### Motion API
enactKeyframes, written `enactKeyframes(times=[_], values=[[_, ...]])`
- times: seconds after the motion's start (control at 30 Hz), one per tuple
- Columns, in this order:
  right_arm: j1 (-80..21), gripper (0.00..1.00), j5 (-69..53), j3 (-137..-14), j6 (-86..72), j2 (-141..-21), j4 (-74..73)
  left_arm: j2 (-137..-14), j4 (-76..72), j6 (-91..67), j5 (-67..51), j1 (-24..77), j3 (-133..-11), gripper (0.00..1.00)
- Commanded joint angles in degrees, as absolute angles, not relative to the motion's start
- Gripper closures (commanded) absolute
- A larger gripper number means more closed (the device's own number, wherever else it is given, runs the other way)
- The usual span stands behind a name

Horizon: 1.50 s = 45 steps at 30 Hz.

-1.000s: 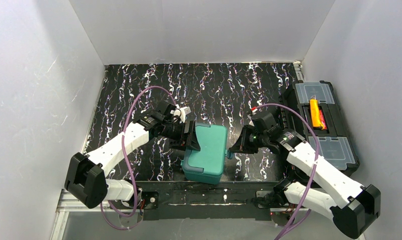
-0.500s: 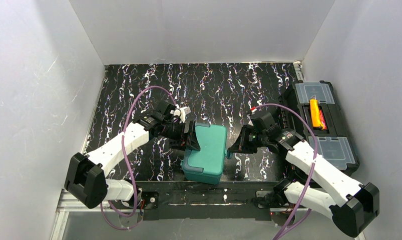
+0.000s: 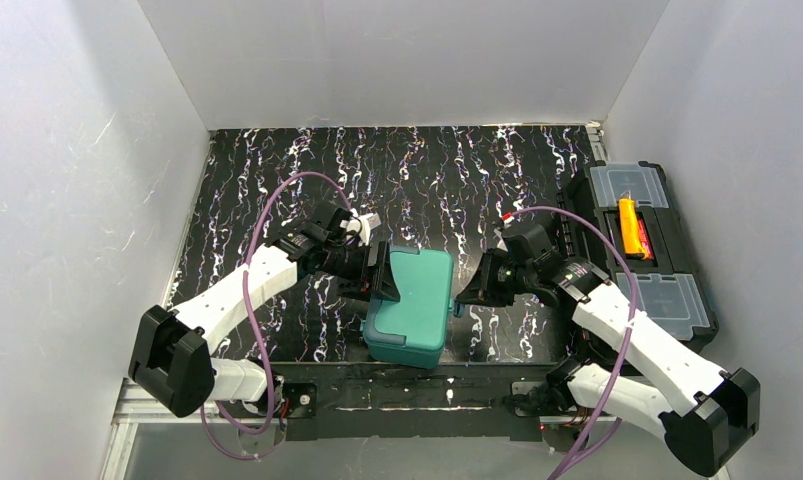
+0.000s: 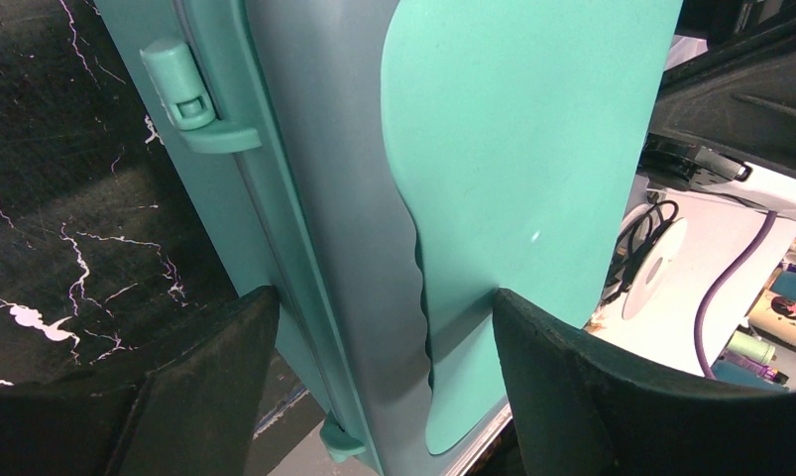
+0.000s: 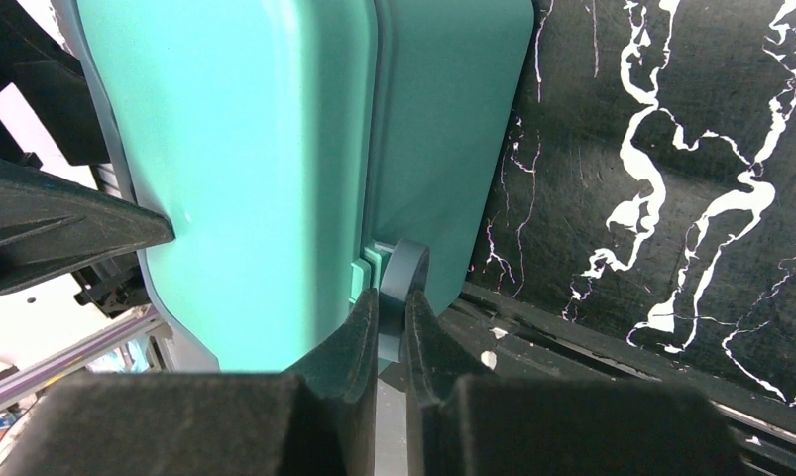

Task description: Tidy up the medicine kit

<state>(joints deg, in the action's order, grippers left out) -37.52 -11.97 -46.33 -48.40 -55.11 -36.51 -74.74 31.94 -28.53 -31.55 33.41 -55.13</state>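
The teal medicine kit (image 3: 412, 300) lies shut on the black marbled table near the front edge, between my two arms. My left gripper (image 3: 382, 275) clamps the kit's left, hinged side with its jaws wide. In the left wrist view one finger (image 4: 572, 377) presses on the lid of the kit (image 4: 354, 198) and the other sits against the base, below a hinge (image 4: 180, 84). My right gripper (image 3: 462, 298) reaches the kit's right side. In the right wrist view that gripper (image 5: 392, 317) pinches the grey-blue latch tab (image 5: 405, 273) of the kit (image 5: 245, 149).
A larger black toolbox (image 3: 667, 300) with clear compartment lids stands along the right wall, an orange item (image 3: 629, 227) in its open middle. White walls close in the table on three sides. The metal base rail (image 3: 417, 395) runs just in front of the kit.
The right arm has shifted very slightly toward the kit, still holding the latch. The kit and the left arm have not moved.
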Motion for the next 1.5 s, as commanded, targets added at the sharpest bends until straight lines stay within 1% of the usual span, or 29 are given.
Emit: enactKeyframes(times=[0.0,0.13,0.23,0.47,0.63,0.73,0.93,1.47], values=[[-39.24,0.82,-21.09,-50.63,-51.41,-53.45,-26.33,-75.70,33.48,-26.64,-26.10,34.18,-53.69,0.24],[-39.37,0.76,-21.31,-50.18,-51.70,-53.69,-25.67,-75.64,33.46,-26.63,-26.14,34.28,-53.47,0.25],[-39.46,0.73,-21.74,-49.69,-52.18,-53.87,-24.63,-75.67,33.49,-26.63,-26.23,34.26,-53.42,0.24],[-39.64,0.72,-21.07,-50.13,-51.70,-53.99,-25.40,-75.76,33.57,-26.47,-26.19,34.29,-53.69,0.24],[-39.64,0.71,-17.64,-51.25,-50.18,-52.53,-29.20,-76.07,33.67,-26.38,-26.13,34.36,-53.96,0.25],[-39.64,0.68,-14.67,-51.34,-49.30,-51.76,-32.43,-76.33,33.77,-26.37,-26.10,34.36,-54.04,0.24],[-39.64,0.67,-11.87,-48.53,-49.90,-49.88,-34.19,-76.72,33.92,-26.20,-25.94,34.37,-54.44,0.24],[-39.64,0.68,-12.44,-44.48,-52.36,-51.00,-30.98,-76.78,34.19,-26.10,-25.67,34.45,-54.34,0.25]])
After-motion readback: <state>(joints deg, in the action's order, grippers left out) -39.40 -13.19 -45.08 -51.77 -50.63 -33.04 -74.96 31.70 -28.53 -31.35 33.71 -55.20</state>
